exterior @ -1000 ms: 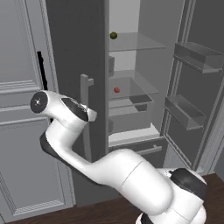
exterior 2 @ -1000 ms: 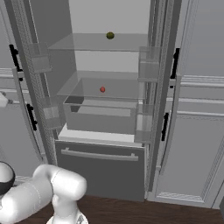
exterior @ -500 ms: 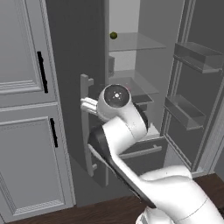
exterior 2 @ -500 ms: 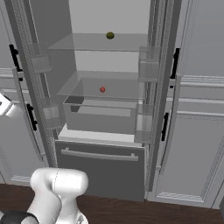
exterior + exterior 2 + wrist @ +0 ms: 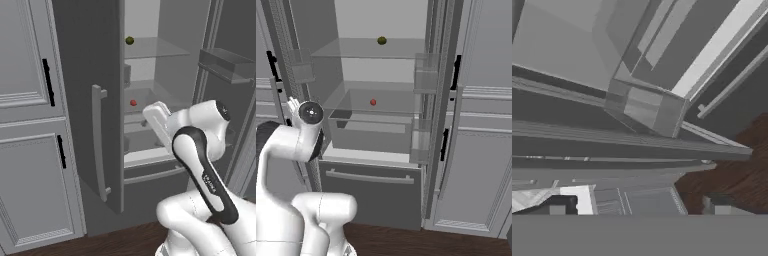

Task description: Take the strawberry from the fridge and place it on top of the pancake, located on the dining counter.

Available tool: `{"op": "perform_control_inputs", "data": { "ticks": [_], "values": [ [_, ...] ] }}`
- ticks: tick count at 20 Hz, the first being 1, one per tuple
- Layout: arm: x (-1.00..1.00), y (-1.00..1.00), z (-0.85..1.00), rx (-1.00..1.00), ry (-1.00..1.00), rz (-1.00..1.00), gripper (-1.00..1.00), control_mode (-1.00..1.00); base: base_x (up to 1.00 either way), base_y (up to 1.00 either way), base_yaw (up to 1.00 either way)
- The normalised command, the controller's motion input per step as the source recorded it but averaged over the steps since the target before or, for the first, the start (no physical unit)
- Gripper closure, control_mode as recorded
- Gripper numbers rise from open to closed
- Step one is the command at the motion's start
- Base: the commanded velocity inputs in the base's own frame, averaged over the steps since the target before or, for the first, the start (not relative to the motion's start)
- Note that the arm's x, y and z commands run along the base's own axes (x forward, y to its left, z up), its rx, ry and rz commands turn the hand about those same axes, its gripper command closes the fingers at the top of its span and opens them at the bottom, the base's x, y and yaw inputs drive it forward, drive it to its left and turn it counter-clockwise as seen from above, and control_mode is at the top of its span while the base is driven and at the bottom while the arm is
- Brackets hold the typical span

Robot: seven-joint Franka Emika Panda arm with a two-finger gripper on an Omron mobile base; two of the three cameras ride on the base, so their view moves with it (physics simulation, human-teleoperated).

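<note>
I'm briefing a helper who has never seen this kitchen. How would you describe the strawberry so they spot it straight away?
Look into the open fridge, the tall dark grey appliance with glass shelves. On the second glass shelf down sits the strawberry, alone towards the front. It is tiny, rounded and red, unlike the olive-green round fruit on the shelf above.

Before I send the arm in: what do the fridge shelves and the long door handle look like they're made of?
The clear flat shelves look like glass or clear plastic: the pale fridge wall shows through them. The long grey bar handle on the dark grey fridge door looks like matte brushed metal, with no sharp highlights; painted plastic is possible.
</note>
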Motion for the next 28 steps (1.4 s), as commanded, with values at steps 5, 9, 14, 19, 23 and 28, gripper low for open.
{"op": "perform_control_inputs", "data": {
  "ticks": [5,9,14,19,23,28],
  "values": [
    [0.58,-0.29,-0.01,0.5,0.29,0.0,-1.0,-1.0,0.0,0.0,0.0],
    [0.65,0.0,0.1,0.31,0.29,0.02,-1.0,-1.0,0.0,0.0,0.0],
    [0.47,0.21,0.01,0.23,0.18,0.09,-1.0,-1.0,0.0,0.0,0.0],
    [0.22,0.51,0.0,0.2,0.12,0.12,-1.0,-1.0,0.0,0.0,0.0],
    [0.0,0.75,0.0,0.11,0.17,0.18,-1.0,-1.0,0.0,0.0,0.0],
    [-0.03,0.99,-0.04,-0.01,0.09,0.14,-1.0,-1.0,0.0,0.0,0.0]
  ]
}}
